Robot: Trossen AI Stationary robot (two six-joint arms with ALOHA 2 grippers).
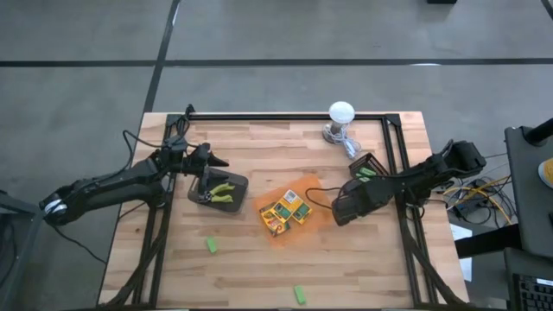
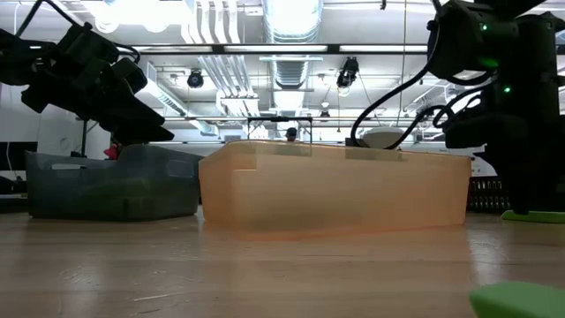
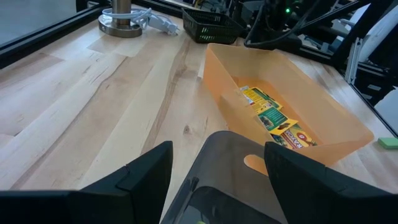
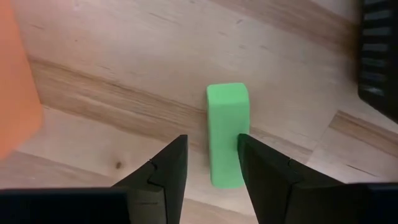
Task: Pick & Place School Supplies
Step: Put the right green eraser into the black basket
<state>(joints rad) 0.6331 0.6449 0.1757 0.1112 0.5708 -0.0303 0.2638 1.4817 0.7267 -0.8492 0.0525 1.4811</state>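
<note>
Grey concrete floor surrounds a pale wooden table (image 1: pixel 259 259) framed by black rails. High view: the left gripper (image 1: pixel 210 162) hovers above a dark grey bin (image 1: pixel 235 203) holding one pair of green-handled plier-like snips (image 1: pixel 225 191). An orange translucent tray (image 1: pixel 313 183) at centre holds yellow-and-green crayon boxes (image 1: pixel 285 212). The right gripper (image 1: pixel 344 207) is low at the tray's right side, near a black mesh basket (image 1: pixel 366 166). 2 green eraser-like blocks (image 1: pixel 211 246) lie loose toward the near edge, well apart. A white round-headed lamp (image 1: pixel 341 113) stands at the far rail.

Low view: the tray wall (image 2: pixel 335 190) fills the middle, the grey bin (image 2: pixel 110 184) beside it.

Left wrist view: the left fingers (image 3: pixel 146 171) are spread wide, empty, over the bin rim (image 3: pixel 230 149); crayon boxes (image 3: pixel 273 118) lie in the tray beyond.

Right wrist view: the right fingers (image 4: pixel 165 168) straddle the near end of a bright green rectangular block (image 4: pixel 226 134) lying flat on the wood, jaws narrowing around it; contact is not confirmed.

Risk, as a judgement: the fingers cover only the block's end, so closing could pivot or squirt it aside, or lift it tilted and drop it short of a container.
</note>
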